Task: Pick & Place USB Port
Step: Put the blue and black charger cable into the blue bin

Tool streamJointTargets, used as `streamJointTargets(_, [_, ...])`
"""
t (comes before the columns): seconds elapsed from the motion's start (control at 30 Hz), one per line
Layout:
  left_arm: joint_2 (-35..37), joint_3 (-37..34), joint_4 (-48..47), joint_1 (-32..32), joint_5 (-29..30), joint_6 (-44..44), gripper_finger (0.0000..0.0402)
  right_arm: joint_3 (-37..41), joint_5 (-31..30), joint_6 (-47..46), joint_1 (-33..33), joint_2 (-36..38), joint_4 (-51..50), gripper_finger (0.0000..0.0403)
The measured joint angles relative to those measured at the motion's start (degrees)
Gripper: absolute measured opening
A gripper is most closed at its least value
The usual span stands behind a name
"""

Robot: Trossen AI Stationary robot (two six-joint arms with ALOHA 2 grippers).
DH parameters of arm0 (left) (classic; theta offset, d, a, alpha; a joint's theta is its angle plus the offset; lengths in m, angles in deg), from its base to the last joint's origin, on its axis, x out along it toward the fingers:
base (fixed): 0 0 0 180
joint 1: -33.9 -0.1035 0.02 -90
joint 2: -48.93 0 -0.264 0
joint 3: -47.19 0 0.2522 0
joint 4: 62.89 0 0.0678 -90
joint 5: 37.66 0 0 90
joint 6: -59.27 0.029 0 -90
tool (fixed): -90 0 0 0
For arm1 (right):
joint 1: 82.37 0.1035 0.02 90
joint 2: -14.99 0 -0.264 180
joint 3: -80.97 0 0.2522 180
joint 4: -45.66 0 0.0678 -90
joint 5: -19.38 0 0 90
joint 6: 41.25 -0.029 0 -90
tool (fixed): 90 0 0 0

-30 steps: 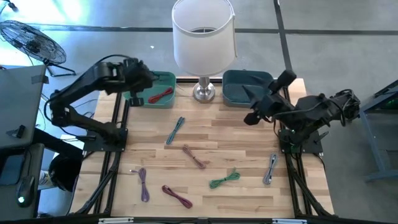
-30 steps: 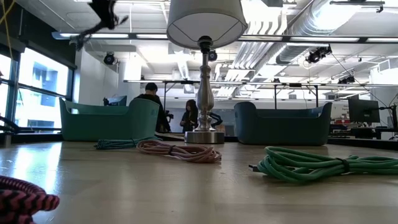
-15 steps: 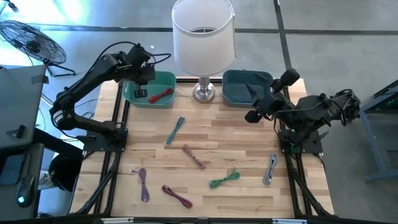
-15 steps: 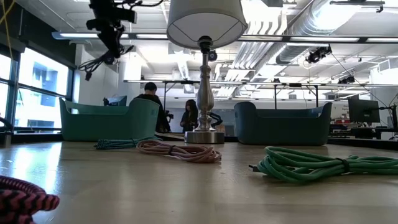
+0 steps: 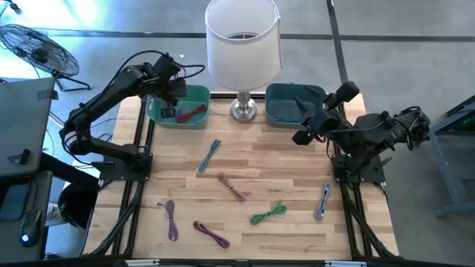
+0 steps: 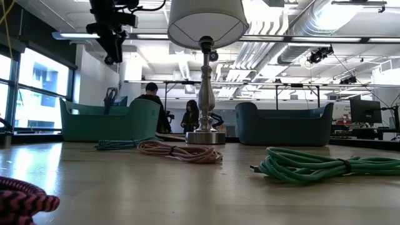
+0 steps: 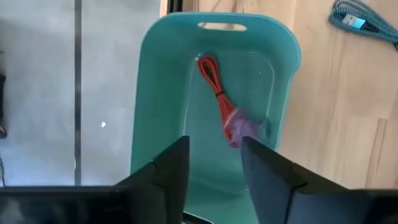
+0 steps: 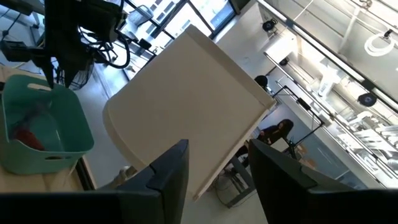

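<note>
Left tool [image 5: 175, 90] hovers released over the teal bin [image 5: 199, 94] at the table's 11 o'clock; red cable [image 7: 214, 81] and purple cable [image 7: 239, 129] lie inside. Right tool [image 5: 299, 138] is parked at 2 o'clock beside the dark bin [image 5: 286, 111], fingers apart, empty.

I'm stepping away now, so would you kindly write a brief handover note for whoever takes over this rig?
Left claw: open, empty, over the light teal bin.
Right claw: open, empty, raised beside the dark teal bin, facing the lamp.
Done: a red cable and a purple cable lie in the light teal bin.
Left: six cables on the table: blue, pink, green, grey, purple, maroon.
</note>
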Motion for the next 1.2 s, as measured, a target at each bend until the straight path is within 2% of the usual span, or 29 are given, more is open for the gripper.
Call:
streamJointTargets(0.13, [0.0,0.0,-1.3,0.0,0.0,-0.2,0.0167,0.0,0.0,0.0,0.0,0.0,0.0,0.0158])
streamJointTargets(0.3, [0.2,0.2,-2.9,0.0,0.0,-1.3,0.0172,0.0,0.1,0.0,0.0,0.0,0.0,0.0158])
streamJointTargets(0.5, [0.2,6.2,-12.7,0.0,-1.3,-3.5,0.0173,0.0,0.1,0.1,0.7,0.0,0.0,0.0158])
streamJointTargets(0.57, [0.2,9.2,-16.1,0.0,-5.8,-6.3,0.0173,0.0,0.1,0.2,1.3,0.0,0.0,0.0158])
streamJointTargets(0.73, [0.9,14.2,-19.4,0.2,-24.9,-16.6,0.0174,0.0,0.0,0.4,2.5,0.0,0.0,0.0158])
streamJointTargets(0.8, [1.6,14.4,-19.6,1.9,-28.8,-20.4,0.0174,0.0,0.0,0.4,2.6,0.0,-0.1,0.0158])
streamJointTargets(0.87, [1.7,14.3,-20.5,4.8,-28.5,-23.0,0.0174,0.0,-0.3,0.4,2.6,0.0,-0.7,0.0158])
streamJointTargets(1.07, [1.5,14.3,-20.4,15.3,-22.3,-29.4,0.0174,0.0,-2.4,0.0,2.8,0.0,-1.8,0.0158])
streamJointTargets(1.2, [0.0,14.3,-20.3,23.5,-18.7,-37.8,0.0174,0.0,-2.4,-0.9,3.9,0.0,-2.1,0.0157])
